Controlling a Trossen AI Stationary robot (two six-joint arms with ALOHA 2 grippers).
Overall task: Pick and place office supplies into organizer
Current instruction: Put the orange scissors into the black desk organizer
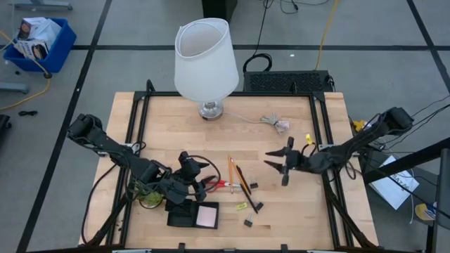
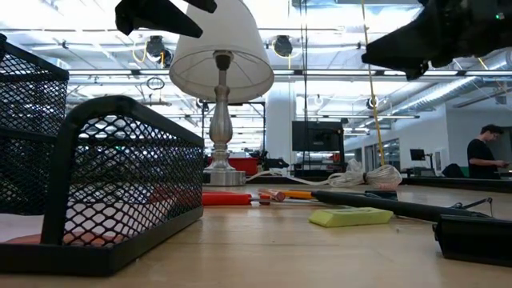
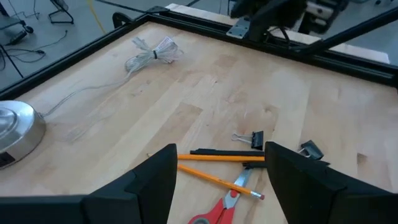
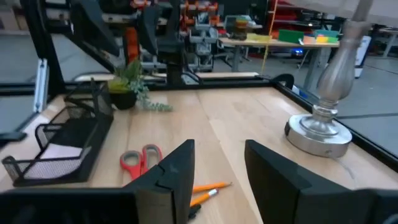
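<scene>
The black mesh organizer [image 1: 181, 215] stands at the near left of the table with a pink sticky-note pad [image 1: 207, 216] in it. Red-handled scissors [image 3: 219, 209] lie just beyond it, beside two orange pencils [image 1: 231, 171] and a dark pen [image 1: 250, 197]. Small black binder clips [image 3: 252, 138] lie to their right. My left gripper [image 1: 199, 171] hovers open above the scissors, with nothing between its fingers [image 3: 163, 171]. My right gripper [image 1: 271, 160] hangs open to the right of the pencils, well above the table, and is also empty [image 4: 217, 149].
A white-shaded lamp [image 1: 206, 63] stands at the far middle, its cable bundle [image 1: 275, 124] lying to its right. A small potted plant [image 1: 150, 198] sits left of the organizer. A yellow-green flat piece [image 2: 352, 216] lies near the clips. Bare wood lies between lamp and pencils.
</scene>
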